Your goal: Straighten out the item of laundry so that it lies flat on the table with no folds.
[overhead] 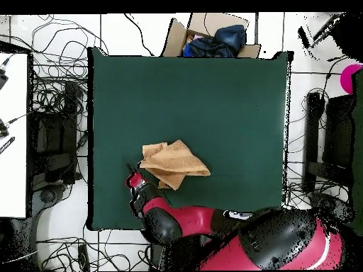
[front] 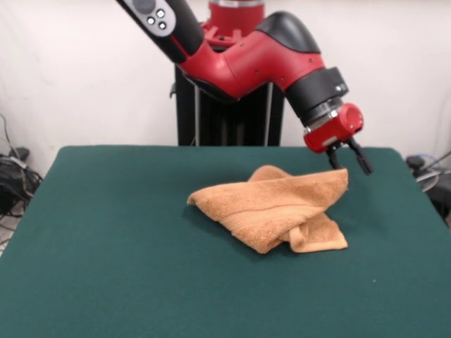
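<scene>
The item of laundry point(front: 275, 208), an orange-tan terry towel, lies crumpled and folded over itself on the green table point(front: 106, 232), right of the middle. One corner points left and a folded lump sits at the lower right. My gripper point(front: 349, 160) hangs just beyond the towel's upper right corner, slightly above the cloth, open with nothing between its fingers. In the overhead view the towel point(overhead: 175, 163) lies on the table point(overhead: 213, 99) toward the left, near the robot's edge, with the gripper point(overhead: 131, 174) at its lower left corner.
A cardboard box point(overhead: 186, 32) holding dark blue cloth stands off the table's far edge in the overhead view. Cables and black equipment point(overhead: 53, 134) lie on the floor along both sides. Wide green surface surrounds the towel.
</scene>
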{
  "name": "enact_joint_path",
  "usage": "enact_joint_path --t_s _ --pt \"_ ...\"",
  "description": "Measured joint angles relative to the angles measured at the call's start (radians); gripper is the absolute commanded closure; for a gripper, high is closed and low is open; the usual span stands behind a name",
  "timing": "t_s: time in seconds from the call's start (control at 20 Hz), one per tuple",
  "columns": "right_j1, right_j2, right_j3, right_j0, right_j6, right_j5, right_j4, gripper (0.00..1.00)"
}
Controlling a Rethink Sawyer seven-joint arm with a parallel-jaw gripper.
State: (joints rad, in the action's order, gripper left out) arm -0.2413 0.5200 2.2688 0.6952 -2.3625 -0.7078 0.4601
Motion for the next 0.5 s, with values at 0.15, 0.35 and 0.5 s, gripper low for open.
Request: enact_joint_path --t_s 0.15,0.35,0.5 --pt "-0.002 -0.007 0.000 -0.010 0.000 0.000 0.000 0.00" --pt "-0.007 -0.023 -0.003 -0.034 0.000 0.000 0.000 0.00" --pt "-0.011 -0.050 -0.010 -0.065 0.000 -0.008 0.000 0.00"
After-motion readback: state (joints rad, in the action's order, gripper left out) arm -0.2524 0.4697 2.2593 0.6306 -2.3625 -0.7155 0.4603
